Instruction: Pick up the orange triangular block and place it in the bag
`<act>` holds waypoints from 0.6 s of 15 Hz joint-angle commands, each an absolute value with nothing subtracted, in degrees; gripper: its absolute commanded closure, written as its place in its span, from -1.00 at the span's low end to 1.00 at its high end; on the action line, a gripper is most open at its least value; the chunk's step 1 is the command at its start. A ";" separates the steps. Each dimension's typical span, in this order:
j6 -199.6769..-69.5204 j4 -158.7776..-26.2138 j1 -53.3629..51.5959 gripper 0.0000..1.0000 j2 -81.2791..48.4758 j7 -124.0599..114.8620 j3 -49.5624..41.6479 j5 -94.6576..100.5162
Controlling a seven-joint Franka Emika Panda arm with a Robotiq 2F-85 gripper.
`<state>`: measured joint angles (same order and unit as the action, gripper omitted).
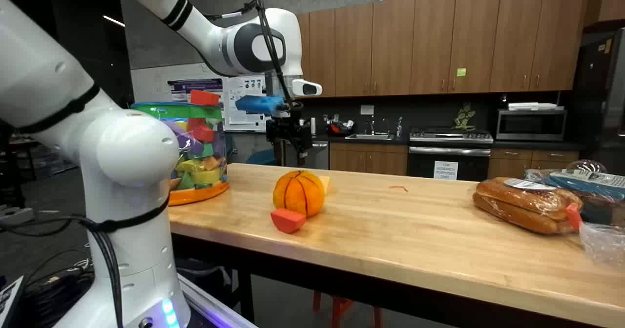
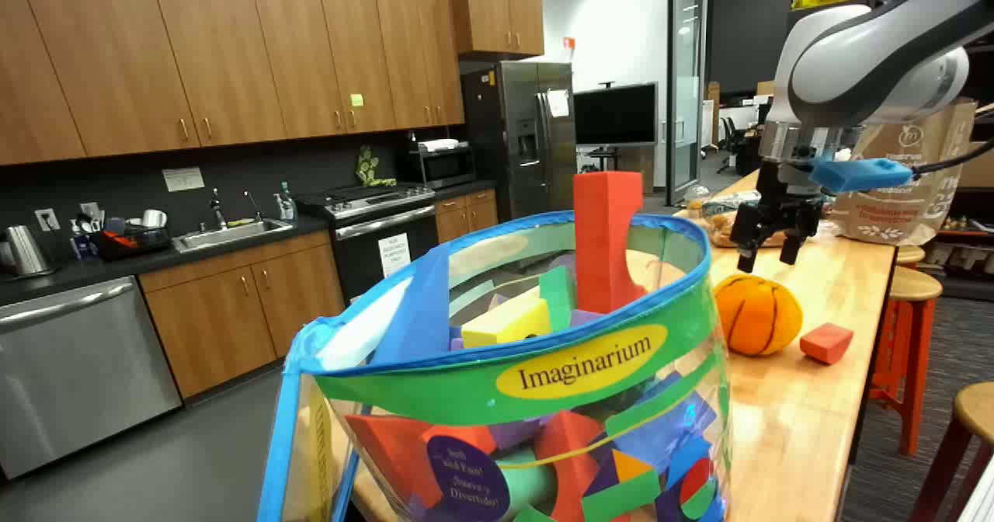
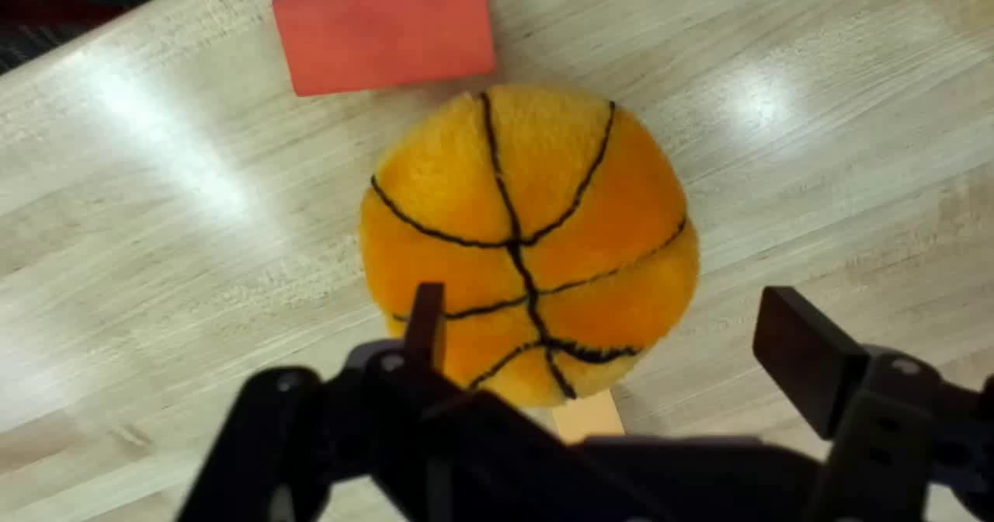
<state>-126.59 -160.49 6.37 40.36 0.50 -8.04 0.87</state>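
A small pale orange block (image 1: 325, 182) sits on the table against the ball's far side, mostly hidden. It is the likely orange triangular block, but its full shape cannot be told. A bit of it shows in the wrist view (image 3: 588, 415), below the ball; it is not visible in the second exterior view. The bag (image 1: 161, 111) is clear plastic with a green band and blue rim, filled with coloured blocks; it also shows large in an exterior view (image 2: 411, 399). My gripper (image 2: 768, 256) is open and empty, above the ball; its fingers show apart in the wrist view (image 3: 609, 335).
A round orange basketball-like plush ball (image 1: 299, 194) stands beside the pale block. A red block (image 1: 288, 219) lies near the table's (image 1: 415, 225) front edge. Wrapped bread (image 1: 522, 206) lies at the far end, with a brown paper bag (image 2: 893, 188). A red block (image 2: 606, 242) sticks up above the bag's rim.
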 commanded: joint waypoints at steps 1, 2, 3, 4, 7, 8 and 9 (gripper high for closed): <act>-126.37 -160.56 6.90 -1.00 40.27 0.86 -7.50 0.42; -126.37 -160.69 6.90 -1.00 40.15 0.86 -7.50 0.42; -126.37 -160.73 6.90 -1.00 40.02 0.86 -7.49 0.42; -126.37 -160.73 6.90 -1.00 39.97 0.86 -7.49 0.42; -126.37 -160.73 6.90 -1.00 39.97 0.86 -7.49 0.42; -126.37 -160.73 6.90 -1.00 39.97 0.86 -7.49 0.42; -126.37 -160.73 6.90 -1.00 39.97 0.86 -7.49 0.42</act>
<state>-126.53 -160.83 6.36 39.99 0.50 -8.04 0.87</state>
